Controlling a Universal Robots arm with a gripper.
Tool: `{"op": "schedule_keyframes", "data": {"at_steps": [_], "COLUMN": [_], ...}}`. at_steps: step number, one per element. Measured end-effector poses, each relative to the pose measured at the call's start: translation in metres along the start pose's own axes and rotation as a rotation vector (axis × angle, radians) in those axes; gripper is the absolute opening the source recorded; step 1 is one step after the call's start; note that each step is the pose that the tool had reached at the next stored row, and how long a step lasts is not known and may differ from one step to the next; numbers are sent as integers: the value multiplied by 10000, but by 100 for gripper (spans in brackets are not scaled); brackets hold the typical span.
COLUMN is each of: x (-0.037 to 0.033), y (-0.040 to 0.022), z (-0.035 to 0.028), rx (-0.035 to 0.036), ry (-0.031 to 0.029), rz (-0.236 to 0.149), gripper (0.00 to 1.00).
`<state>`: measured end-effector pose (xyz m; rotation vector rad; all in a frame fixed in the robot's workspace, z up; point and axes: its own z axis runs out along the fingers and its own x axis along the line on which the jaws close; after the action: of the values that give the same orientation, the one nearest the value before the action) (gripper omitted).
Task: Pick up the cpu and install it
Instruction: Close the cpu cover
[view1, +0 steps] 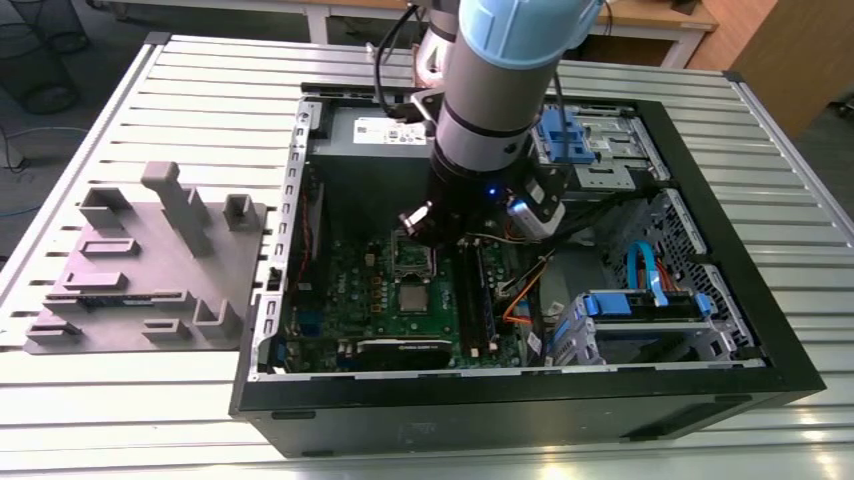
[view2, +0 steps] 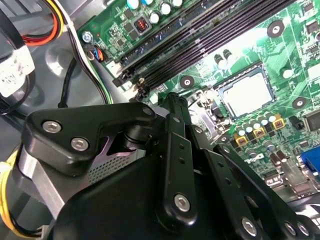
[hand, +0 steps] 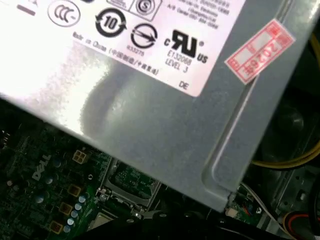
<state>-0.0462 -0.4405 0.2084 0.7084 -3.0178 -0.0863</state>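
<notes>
here cpu (view2: 246, 92) flat on motherboard (view2: 292, 55), near pincer (view1: 450, 236), not touching.

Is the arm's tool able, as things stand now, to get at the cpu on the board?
Probably yes. The cpu lies flat and uncovered on the green board, the case is open on top, and the tool hangs over the board close to it, with nothing visible between them.

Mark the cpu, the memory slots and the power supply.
cpu (view2: 247, 92), second wrist view, centre of silver top.
memory slots (view2: 200, 40), second wrist view, on one black slot.
power supply (hand: 150, 115), first wrist view, bare grey metal.
</notes>
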Motion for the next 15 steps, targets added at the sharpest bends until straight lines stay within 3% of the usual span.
{"op": "schedule_keyframes", "data": {"at_steps": [15], "x": [-21], "y": [95], "z": [73], "rx": [1], "ry": [1], "rz": [0], "gripper": [11]}}
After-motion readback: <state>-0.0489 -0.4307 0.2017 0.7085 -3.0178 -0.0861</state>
